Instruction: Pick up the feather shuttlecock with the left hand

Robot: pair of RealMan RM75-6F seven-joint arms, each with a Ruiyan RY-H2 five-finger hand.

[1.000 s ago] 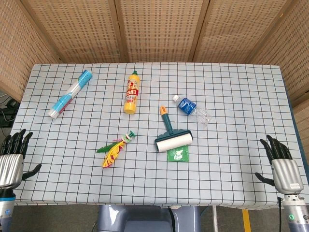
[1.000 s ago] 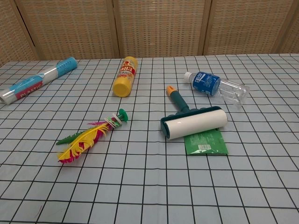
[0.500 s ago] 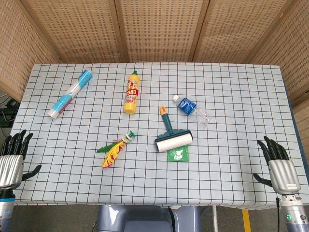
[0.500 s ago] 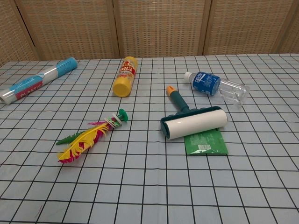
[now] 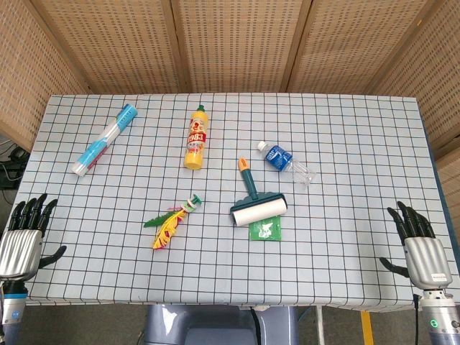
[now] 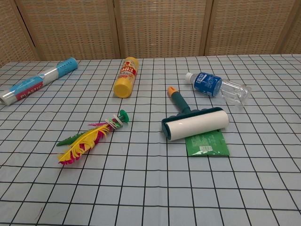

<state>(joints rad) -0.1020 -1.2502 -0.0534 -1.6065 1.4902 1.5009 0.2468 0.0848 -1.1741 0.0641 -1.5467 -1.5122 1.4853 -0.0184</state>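
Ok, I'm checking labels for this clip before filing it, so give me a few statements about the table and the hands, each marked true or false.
1. The left hand is holding the feather shuttlecock. False: the hand is open at the table's left edge, well apart from it.
2. The lint roller lies partly on a green packet. True.
3. The yellow bottle stands upright. False: it lies on its side.
4. The right hand holds nothing. True.
5. The water bottle lies right of the lint roller's handle. True.
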